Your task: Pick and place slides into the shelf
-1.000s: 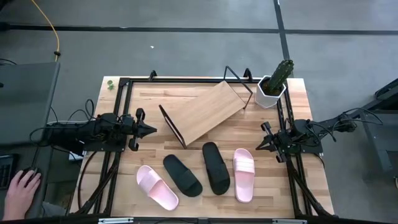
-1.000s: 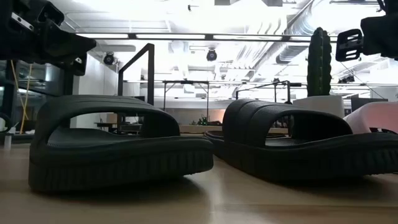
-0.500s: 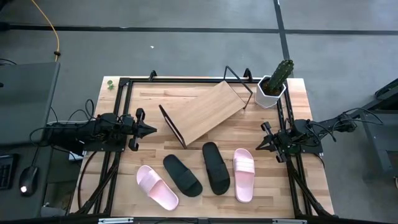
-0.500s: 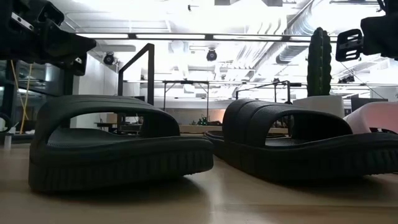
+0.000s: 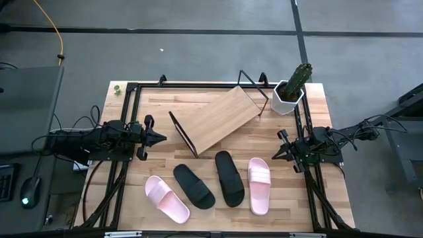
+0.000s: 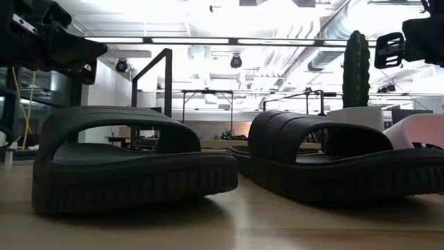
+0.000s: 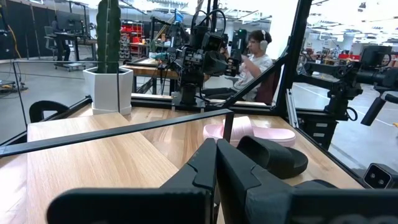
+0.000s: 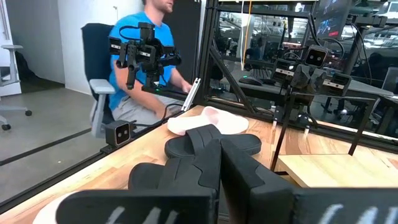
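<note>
A: How do the slides lie?

B: In a row on the table's near part, apart from the shelf [image 5: 215,119]. The left pink slide [image 5: 166,198] and left black slide [image 5: 193,186] run diagonally; the right black slide [image 5: 229,177] and right pink slide [image 5: 259,185] lie nearly lengthwise. Each has one wide strap.

A: The shelf?

B: A light-wood board on black wire, its long axis diagonal toward the cactus [image 5: 295,82].

A: The grippers?

B: The left gripper [image 5: 160,137] and right gripper [image 5: 275,153] sit at the table's sides, fingers together, holding nothing.
</note>
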